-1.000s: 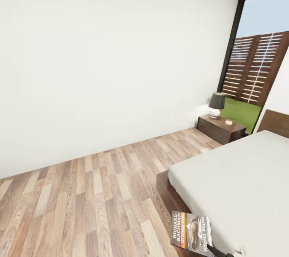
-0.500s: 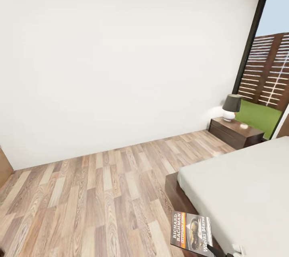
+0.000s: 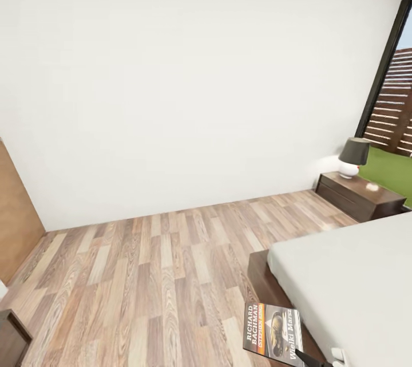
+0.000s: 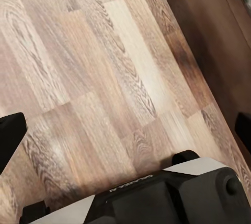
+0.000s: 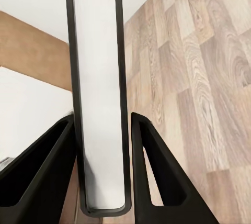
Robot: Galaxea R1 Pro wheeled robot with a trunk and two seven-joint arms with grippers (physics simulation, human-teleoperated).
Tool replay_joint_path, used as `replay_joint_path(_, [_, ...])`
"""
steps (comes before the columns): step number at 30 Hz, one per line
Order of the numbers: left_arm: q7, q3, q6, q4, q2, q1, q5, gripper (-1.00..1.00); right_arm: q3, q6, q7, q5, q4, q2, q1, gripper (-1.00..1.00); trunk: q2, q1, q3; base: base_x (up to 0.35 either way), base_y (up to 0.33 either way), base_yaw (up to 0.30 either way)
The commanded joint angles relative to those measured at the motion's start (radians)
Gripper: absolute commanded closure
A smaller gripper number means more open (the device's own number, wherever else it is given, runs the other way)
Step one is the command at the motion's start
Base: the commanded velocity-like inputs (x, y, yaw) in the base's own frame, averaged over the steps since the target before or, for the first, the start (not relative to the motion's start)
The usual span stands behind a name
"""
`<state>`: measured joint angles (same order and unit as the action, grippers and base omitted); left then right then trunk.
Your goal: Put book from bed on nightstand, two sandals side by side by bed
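The right tool (image 5: 102, 169) clamps the thin dark paperback book (image 3: 273, 333) edge-on between its black fingers (image 5: 157, 177), at near right, above the dark frame corner of the pale grey bed (image 3: 355, 281). Left tool: open and empty. The dark wooden nightstand (image 3: 357, 195), far right, carries a dark-shaded lamp (image 3: 352, 156). Light plank floor (image 3: 149, 275) lies open to the left, bounded by the white wall (image 3: 189, 81).

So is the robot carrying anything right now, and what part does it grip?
Yes: the right gripper holds the book, its fingers clamped across the book's edge, one on each cover.
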<state>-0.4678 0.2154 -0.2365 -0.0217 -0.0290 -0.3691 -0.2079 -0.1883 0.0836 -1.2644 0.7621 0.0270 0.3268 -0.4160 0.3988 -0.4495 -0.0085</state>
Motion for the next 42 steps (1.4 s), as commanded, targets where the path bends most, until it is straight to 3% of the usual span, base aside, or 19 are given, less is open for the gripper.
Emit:
replay_joint_path(1, [-0.002,0.009,-0.004,0.001,0.000,-0.001,-0.011,-1.00,-0.008,0.009,-0.003,0.006,0.003,0.000,-0.001,1.00,0.001,0.000,-0.001,0.000,0.000,0.199])
replay_joint_path(42, [-0.002,0.009,-0.004,0.002,0.001,-0.001,-0.010,-1.00,-0.010,0.009,-0.003,0.007,0.004,0.000,-0.001,1.00,0.001,0.000,-0.001,0.000,0.000,0.186])
